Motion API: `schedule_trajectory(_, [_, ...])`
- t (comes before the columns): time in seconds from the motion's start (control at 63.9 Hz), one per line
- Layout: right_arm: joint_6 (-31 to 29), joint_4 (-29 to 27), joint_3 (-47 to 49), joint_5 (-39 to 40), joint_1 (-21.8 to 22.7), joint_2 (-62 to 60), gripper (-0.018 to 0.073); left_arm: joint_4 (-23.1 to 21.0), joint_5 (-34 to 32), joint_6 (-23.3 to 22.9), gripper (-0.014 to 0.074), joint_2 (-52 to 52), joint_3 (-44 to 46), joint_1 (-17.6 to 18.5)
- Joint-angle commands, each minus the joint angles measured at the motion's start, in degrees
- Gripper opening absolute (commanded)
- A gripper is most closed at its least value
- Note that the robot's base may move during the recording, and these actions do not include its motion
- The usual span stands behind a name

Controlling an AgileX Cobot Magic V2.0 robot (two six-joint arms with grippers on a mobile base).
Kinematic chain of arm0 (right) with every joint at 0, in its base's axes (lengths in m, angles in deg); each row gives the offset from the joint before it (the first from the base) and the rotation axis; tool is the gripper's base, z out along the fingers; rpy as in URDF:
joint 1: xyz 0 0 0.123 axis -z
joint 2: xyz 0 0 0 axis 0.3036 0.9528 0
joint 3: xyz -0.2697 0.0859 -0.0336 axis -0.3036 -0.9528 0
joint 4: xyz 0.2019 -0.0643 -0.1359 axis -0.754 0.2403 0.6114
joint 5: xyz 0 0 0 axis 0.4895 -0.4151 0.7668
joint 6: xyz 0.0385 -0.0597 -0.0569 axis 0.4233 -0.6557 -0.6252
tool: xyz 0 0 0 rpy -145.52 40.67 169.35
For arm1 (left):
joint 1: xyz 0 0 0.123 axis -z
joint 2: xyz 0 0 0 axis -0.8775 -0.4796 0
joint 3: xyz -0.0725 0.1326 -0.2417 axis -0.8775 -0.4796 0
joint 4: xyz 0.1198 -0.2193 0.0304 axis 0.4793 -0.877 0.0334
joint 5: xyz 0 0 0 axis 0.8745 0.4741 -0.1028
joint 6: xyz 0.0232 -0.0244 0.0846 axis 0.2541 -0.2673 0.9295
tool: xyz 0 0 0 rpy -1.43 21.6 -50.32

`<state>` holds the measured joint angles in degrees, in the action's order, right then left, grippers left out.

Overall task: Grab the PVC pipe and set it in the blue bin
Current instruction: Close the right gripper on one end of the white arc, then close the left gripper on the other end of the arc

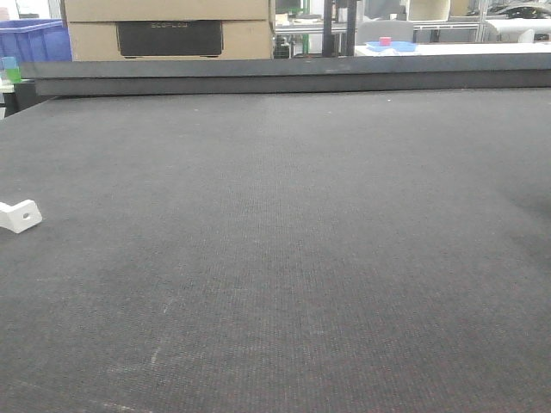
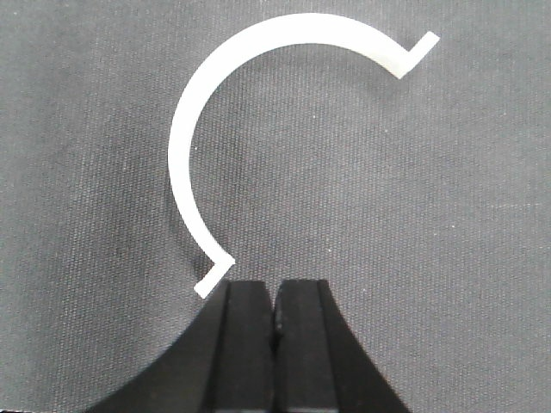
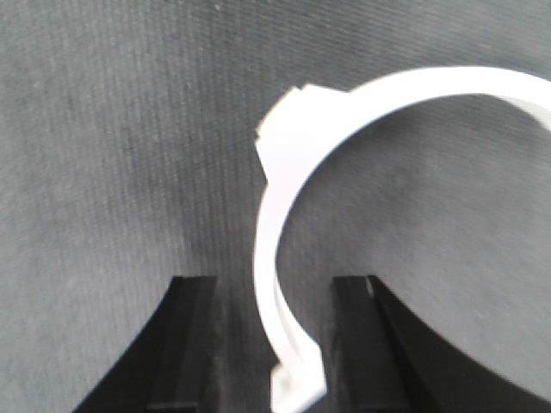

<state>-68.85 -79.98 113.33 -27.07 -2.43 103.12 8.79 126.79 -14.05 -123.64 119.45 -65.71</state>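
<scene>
Showing left jaws shut on nothing, right jaws wide apart with a white band between them.

On the left gripper [image 2: 275, 288] the two black fingers are pressed together and grip nothing; one thin white plastic C-shaped strip [image 2: 185, 146] lies flat on the dark woven mat [image 2: 413, 215], its near end just beside the left fingertip. The right gripper [image 3: 274, 284] has its fingers spread wide. One blurred white plastic ring band [image 3: 297, 129] with a chunky block on it runs down between them, and contact with either finger cannot be told. From the front, one short white plastic PVC pipe [image 1: 19, 215] piece with a round side hole lies on the mat at the far left edge, with no gripper near it. One blue bin [image 1: 30, 39] stands behind the table's far left corner, well apart from the pipe, beside two stacked cardboard boxes [image 1: 168, 26].
</scene>
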Motion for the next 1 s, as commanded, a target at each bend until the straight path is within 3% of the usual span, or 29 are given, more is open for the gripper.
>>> schedule_trajectory(0.0, [-0.57,-0.03,0.36,0.54,0.07,1.23,0.0192,-0.45,-0.67,-0.23,-0.0111,0.1,0.44,0.35])
schedule_trajectory(0.36, [-0.57,-0.13,0.36,2.82,0.07,4.38,0.0192,-0.64,-1.3,-0.35,-0.0111,-0.02,0.44,0.35])
schedule_trajectory(0.485, [-0.57,-0.13,0.36,2.82,0.07,5.07,0.0182,-0.8,-1.3,-2.6,-0.0111,-0.09,0.44,0.35])
schedule_trajectory(0.689, [-0.57,-0.13,0.36,2.82,0.07,5.07,-0.003,-0.8,-0.63,-8.06,-0.0111,-0.53,0.44,0.0])
schedule_trajectory(0.798, [-0.57,-0.13,0.36,3.14,0.07,5.07,-0.0168,-1.45,1.87,-8.21,-0.0111,-2.21,0.86,-1.8])
schedule_trajectory(0.861, [-0.57,-0.13,0.36,3.18,0.07,4.97,-0.0168,-1.91,4.39,-6.87,-0.0111,-4.15,1.85,-3.2])
schedule_trajectory(0.986, [-0.57,-0.47,0.49,2.86,0.07,4.44,-0.0168,-3.46,5.63,-0.01,-0.0111,-8.83,3.53,-5.1])
